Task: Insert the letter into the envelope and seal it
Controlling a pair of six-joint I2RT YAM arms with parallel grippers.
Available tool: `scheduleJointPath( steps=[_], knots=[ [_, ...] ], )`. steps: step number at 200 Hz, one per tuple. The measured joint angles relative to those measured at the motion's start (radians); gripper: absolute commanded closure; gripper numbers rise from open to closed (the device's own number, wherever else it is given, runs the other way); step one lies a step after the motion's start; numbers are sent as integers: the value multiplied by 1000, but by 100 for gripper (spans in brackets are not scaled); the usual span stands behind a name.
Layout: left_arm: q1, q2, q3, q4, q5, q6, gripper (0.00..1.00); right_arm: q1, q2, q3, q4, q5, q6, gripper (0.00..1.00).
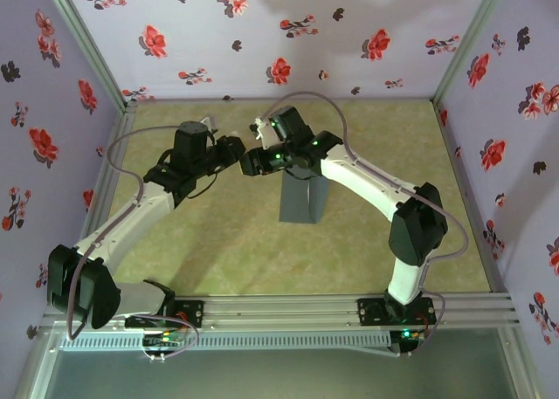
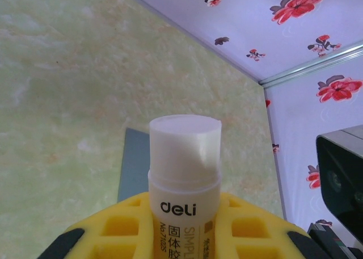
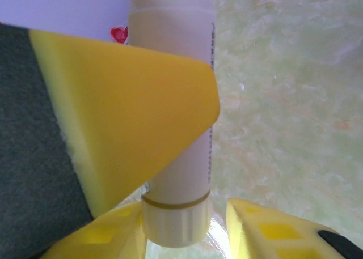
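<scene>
Above the table (image 1: 218,251), the left gripper (image 2: 182,219) clamped the glue stick (image 2: 184,151) by its body; the right gripper (image 3: 187,236) stood partly open round one end, with a gap on one side. The sound move was to close squarely (no off-axis twist) while the left held firm. Beneath lay the envelope (image 1: 301,202), half covered; whether the letter sat inside it, I could not tell; the base end of the stick faced the right gripper.
</scene>
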Motion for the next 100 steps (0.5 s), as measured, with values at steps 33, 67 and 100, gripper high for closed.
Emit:
scheduleJointPath(
  steps=[33, 67, 100],
  knots=[
    [0, -1, -6, 17, 5, -5, 100, 1, 0, 0, 16, -4, 3, 71],
    [3, -13, -35, 60, 8, -8, 100, 1, 0, -2, 22, -7, 9, 80],
    [9, -37, -74, 92, 24, -10, 100, -6, -2, -26, 50, -52, 8, 82]
  ],
)
